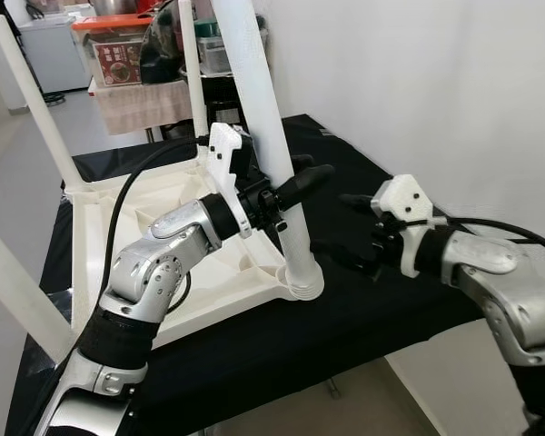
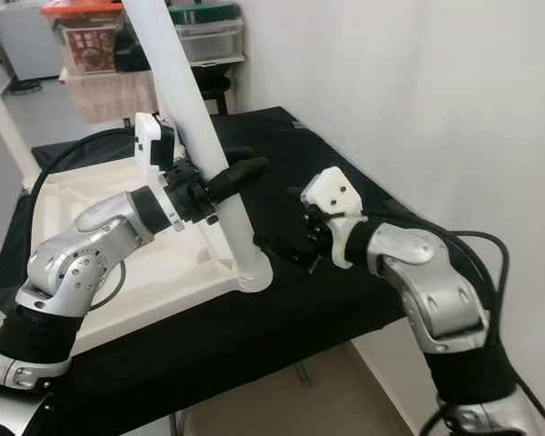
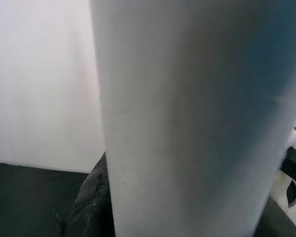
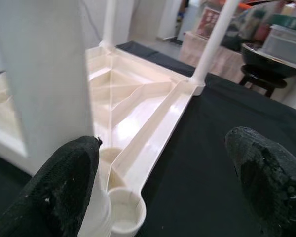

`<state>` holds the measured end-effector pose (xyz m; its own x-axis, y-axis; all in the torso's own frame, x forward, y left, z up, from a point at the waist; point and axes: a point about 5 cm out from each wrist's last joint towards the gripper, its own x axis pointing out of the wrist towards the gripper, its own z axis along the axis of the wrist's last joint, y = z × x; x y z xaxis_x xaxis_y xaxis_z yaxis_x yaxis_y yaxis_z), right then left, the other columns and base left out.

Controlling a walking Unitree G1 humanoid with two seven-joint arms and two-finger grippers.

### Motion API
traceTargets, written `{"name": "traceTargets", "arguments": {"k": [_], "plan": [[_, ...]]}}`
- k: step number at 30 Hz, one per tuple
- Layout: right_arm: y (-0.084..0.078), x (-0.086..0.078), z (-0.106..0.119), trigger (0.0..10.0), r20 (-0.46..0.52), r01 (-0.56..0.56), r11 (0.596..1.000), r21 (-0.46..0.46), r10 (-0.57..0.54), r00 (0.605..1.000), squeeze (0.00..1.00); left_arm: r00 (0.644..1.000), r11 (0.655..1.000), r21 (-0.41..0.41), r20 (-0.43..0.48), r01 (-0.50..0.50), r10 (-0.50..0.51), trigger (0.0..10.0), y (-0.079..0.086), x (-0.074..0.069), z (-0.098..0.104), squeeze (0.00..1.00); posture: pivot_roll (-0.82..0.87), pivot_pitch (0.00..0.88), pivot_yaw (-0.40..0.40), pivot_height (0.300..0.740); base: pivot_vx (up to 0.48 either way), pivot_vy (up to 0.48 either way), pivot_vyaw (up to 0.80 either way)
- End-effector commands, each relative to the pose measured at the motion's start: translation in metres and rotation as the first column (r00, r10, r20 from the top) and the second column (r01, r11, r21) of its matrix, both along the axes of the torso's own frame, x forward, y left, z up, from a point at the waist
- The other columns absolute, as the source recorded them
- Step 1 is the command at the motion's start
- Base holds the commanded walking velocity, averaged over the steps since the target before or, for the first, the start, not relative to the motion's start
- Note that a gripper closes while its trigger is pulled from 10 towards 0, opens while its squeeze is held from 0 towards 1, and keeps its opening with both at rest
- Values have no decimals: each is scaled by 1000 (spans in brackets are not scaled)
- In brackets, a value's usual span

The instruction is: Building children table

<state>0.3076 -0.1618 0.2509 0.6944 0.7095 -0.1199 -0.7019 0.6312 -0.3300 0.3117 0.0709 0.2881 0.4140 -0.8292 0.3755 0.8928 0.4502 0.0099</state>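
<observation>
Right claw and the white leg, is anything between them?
No, just bare black cloth lies between the open right claw and the leg, as the right eye view shows.
</observation>
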Motion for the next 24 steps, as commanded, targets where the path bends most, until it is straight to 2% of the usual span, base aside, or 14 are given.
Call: {"name": "traceTargets", "arguments": {"k": [1,2,4,6,11,16,20,24], "plan": [[24,-4,-7,10000,-42,-104,995,5,104,994,0,998,998,-6,1,67,-67,0,-11,-7,-1,0,-111,0,24,740,0,0,0],[35,-6,-13,10000,-63,-145,989,5,145,987,0,997,997,-7,0,75,-75,0,-13,-8,-1,0,-108,0,22,740,0,0,0],[35,-6,-13,10000,-63,-145,989,5,145,987,0,997,997,-7,0,75,-75,0,-13,-8,-1,0,-108,0,22,740,0,0,0],[45,-6,-20,10000,-90,-172,985,13,173,981,0,997,997,-8,1,82,-82,0,-14,-8,-1,0,-106,0,21,740,0,0,0],[57,-8,-34,10000,-152,-213,977,29,215,965,0,996,996,-8,7,85,-85,0,-14,-9,0,0,-102,0,18,740,0,0,0],[53,-15,-39,10000,-171,-281,960,-3,276,946,0,997,997,6,16,77,-77,0,-13,-9,0,0,-99,0,17,740,0,0,0],[32,-20,-34,10000,-172,-316,948,-27,307,936,0,998,998,50,40,40,-42,0,-7,-6,-1,0,-104,0,20,740,0,0,0],[29,-29,-33,10000,-183,-374,927,-23,364,913,0,998,998,67,57,19,-23,0,-5,-5,0,0,-103,0,21,740,0,0,0]]}}
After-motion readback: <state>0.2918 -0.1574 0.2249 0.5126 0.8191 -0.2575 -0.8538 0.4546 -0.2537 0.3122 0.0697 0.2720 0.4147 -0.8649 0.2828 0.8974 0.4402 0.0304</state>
